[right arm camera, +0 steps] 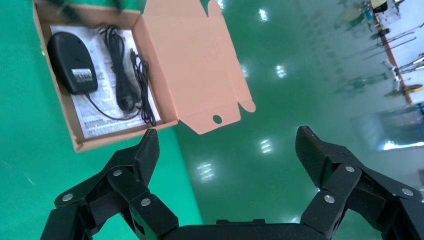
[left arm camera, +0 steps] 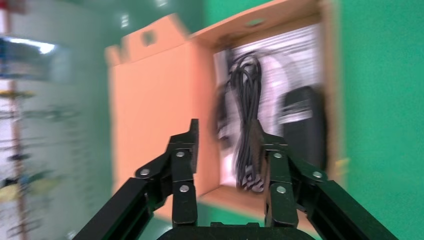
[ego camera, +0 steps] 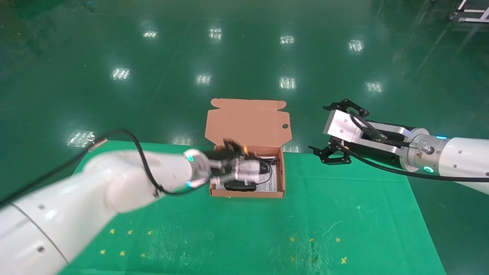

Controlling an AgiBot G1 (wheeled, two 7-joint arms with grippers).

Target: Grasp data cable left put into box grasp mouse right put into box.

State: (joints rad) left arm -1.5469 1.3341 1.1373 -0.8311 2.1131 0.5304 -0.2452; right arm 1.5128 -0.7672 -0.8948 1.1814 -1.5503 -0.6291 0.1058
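Note:
The orange-brown box [ego camera: 280, 179] stands open at the table's far middle, its lid flap [ego camera: 248, 122] upright. Inside, on the white printed sheet [right arm camera: 97, 122], lie the black mouse [right arm camera: 72, 62], underside up with its thin cord, and beside it the black data cable bundle [right arm camera: 122, 75]. Both also show in the left wrist view, the data cable [left arm camera: 247, 125] and the mouse [left arm camera: 302, 125]. My left gripper [ego camera: 263, 168] hovers over the box, open and empty [left arm camera: 226, 131], with the cable lying below its fingers. My right gripper [ego camera: 320, 128] is open and empty [right arm camera: 227, 135], raised to the right of the box.
The box sits on a green cloth-covered table [ego camera: 324, 221] marked with small yellow crosses [ego camera: 344, 260]. The table's far edge runs just behind the box, with glossy green floor [ego camera: 244, 57] beyond. A thick black hose [ego camera: 133, 141] arcs over my left forearm.

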